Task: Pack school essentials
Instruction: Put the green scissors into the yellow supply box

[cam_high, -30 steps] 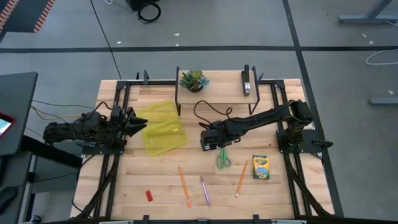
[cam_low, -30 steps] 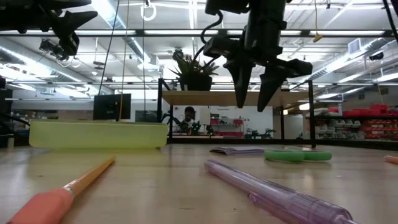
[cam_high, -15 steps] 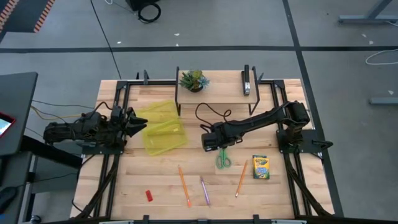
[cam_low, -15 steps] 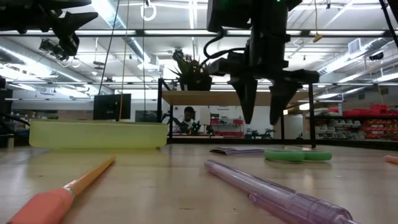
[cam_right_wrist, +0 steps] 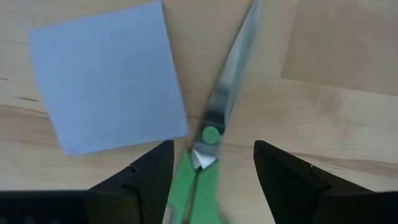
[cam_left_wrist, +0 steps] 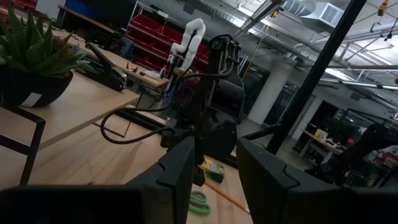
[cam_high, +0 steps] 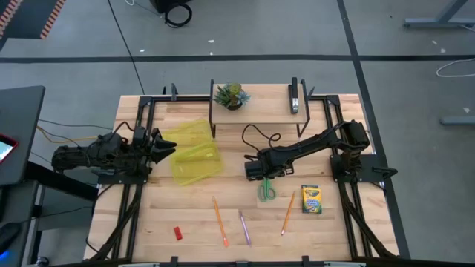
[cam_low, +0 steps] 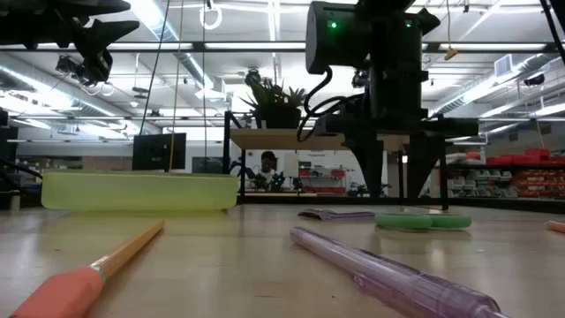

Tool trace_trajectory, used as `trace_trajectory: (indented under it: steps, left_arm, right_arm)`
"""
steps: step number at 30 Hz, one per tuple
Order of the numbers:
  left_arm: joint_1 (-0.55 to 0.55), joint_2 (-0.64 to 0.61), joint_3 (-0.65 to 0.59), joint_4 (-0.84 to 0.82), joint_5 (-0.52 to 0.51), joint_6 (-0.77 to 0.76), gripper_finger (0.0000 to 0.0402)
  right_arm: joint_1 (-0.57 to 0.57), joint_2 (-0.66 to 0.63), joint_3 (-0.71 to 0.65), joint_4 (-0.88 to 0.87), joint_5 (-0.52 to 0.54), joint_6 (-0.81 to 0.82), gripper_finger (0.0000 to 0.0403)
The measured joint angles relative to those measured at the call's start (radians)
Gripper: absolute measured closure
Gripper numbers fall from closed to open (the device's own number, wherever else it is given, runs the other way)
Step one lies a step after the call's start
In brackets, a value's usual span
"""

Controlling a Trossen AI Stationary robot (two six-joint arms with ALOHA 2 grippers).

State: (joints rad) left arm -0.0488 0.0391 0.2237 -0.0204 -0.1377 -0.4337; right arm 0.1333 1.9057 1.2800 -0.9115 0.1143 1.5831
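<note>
R gripper (cam_right_wrist: 211,165) low over scissors (cam_right_wrist: 214,134), jaws apart, straddling pivot; nothing held. Scissors flat on table, mid-right, notepad (cam_right_wrist: 112,74) just beside blade. Best: drop straight, clamp at pivot, keep off notepad. L gripper (cam_high: 165,146) waits at yellow case (cam_high: 194,153), jaws apart, empty. Pencils, pen, eraser, crayons lie unpacked nr front edge.
</note>
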Motion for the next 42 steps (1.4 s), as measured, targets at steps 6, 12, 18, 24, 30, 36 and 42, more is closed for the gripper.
trace_trajectory:
  steps: [6,12,18,24,30,36,42]
  left_arm:
    - [0.0,0.0,0.0,0.0,0.0,0.0,0.0279]
    - [0.0,0.0,0.0,0.0,0.0,0.0,0.0278]
    - [0.0,0.0,0.0,0.0,0.0,0.001,0.0274]
    - [0.0,0.0,0.0,-0.007,0.0,0.001,0.028]
    - [0.0,0.0,0.0,-0.009,0.0,0.001,0.0275]
    - [0.0,0.0,0.0,-0.011,0.0,0.001,0.0276]
    - [0.0,0.0,0.0,-0.011,0.0,0.001,0.0279]
  right_arm:
    - [0.01,0.0,0.0,0.052,0.006,0.028,0.0176]
    - [0.068,0.0,0.0,0.047,0.059,0.164,0.0176]
    - [0.133,0.0,0.0,0.044,0.06,0.232,0.0179]
    - [0.129,0.0,0.015,0.042,0.047,0.233,0.0195]
    - [0.093,-0.001,0.022,0.011,0.049,0.193,0.0204]
    - [0.071,0.0,0.021,0.024,0.072,0.138,0.0198]
    - [0.072,-0.001,-0.006,0.035,0.072,0.146,0.0191]
